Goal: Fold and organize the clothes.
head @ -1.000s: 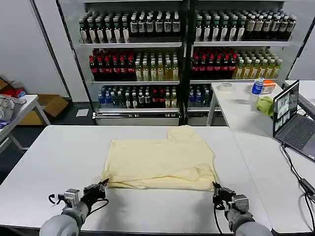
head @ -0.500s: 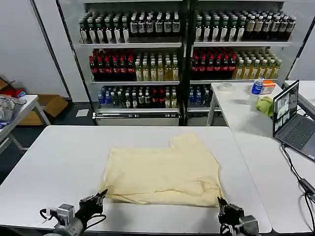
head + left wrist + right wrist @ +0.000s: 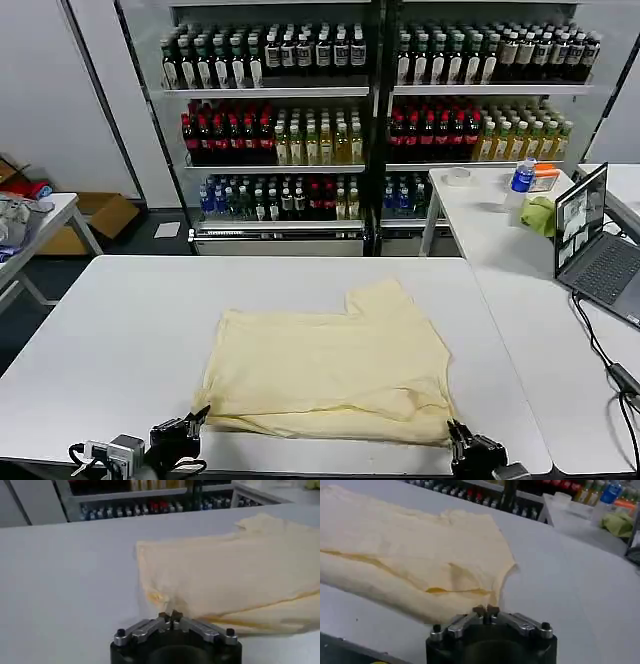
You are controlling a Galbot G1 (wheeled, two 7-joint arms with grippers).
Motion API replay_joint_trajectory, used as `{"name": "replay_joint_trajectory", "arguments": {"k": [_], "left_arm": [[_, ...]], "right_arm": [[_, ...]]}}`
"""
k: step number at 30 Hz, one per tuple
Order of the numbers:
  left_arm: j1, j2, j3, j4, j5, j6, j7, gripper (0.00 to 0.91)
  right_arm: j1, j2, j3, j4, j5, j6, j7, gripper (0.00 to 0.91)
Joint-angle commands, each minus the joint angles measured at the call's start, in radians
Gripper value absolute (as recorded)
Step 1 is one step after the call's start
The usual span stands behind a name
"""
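The left claw (image 3: 197,418) sits at the near edge of the white surface (image 3: 110,330), its tips pressed together on the near left corner of the T-shirt (image 3: 330,365). In the left wrist view the left claw's (image 3: 170,616) two tips meet right at the puckered cloth of the T-shirt (image 3: 235,575). The right claw (image 3: 455,430) is at the near right corner of the garment, tips likewise brought together; in the right wrist view the right claw (image 3: 486,611) touches the near edge of the T-shirt (image 3: 410,555), though whether cloth lies between its tips cannot be told.

The pale yellow T-shirt lies folded in the middle of the surface, a doubled layer showing along its near edge and one short sleeve pointing toward the far side. Beyond the surface stand shelves of bottles (image 3: 280,130). To the right, a second table (image 3: 500,230) carries an open laptop (image 3: 592,245), a small yellow-green cloth (image 3: 539,213) and a blue-capped bottle (image 3: 522,178).
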Motion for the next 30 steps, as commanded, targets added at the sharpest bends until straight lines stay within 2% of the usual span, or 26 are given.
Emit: {"name": "replay_joint_trajectory", "arguments": {"k": [1, 7, 8, 11, 12, 16, 23, 30], "left_arm": [[0.026, 0.003, -0.023, -0.035, 0.011, 0.007, -0.006, 0.907], [-0.043, 0.039, -0.043, -0.028, -0.003, 0.007, -0.010, 0.907], [-0.061, 0.048, -0.047, -0.015, -0.007, 0.007, -0.009, 0.907], [-0.102, 0.061, -0.042, 0.011, -0.036, 0.005, -0.019, 0.907], [-0.129, 0.066, -0.035, 0.032, -0.056, -0.003, -0.027, 0.907], [-0.271, 0.070, 0.024, 0.114, -0.119, -0.005, -0.060, 0.907], [-0.531, 0.079, 0.135, 0.283, -0.187, 0.007, -0.106, 0.907], [-0.751, 0.091, 0.316, 0.453, -0.206, 0.008, -0.113, 0.907]], "right_arm": [[0.014, -0.022, 0.020, 0.046, -0.009, 0.041, 0.004, 0.907], [0.148, -0.046, 0.025, 0.010, 0.047, 0.047, 0.024, 0.907], [0.199, -0.047, 0.011, -0.013, 0.086, 0.046, 0.038, 0.907], [0.307, -0.045, -0.024, -0.069, 0.121, 0.034, 0.052, 0.907], [0.392, -0.043, -0.055, -0.107, 0.160, 0.016, 0.060, 0.907], [0.561, -0.035, -0.128, -0.217, 0.210, -0.025, 0.064, 0.907], [0.860, -0.027, -0.287, -0.423, 0.322, -0.027, 0.092, 0.907], [1.102, 0.019, -0.428, -0.651, 0.397, -0.028, 0.116, 0.907]]}}
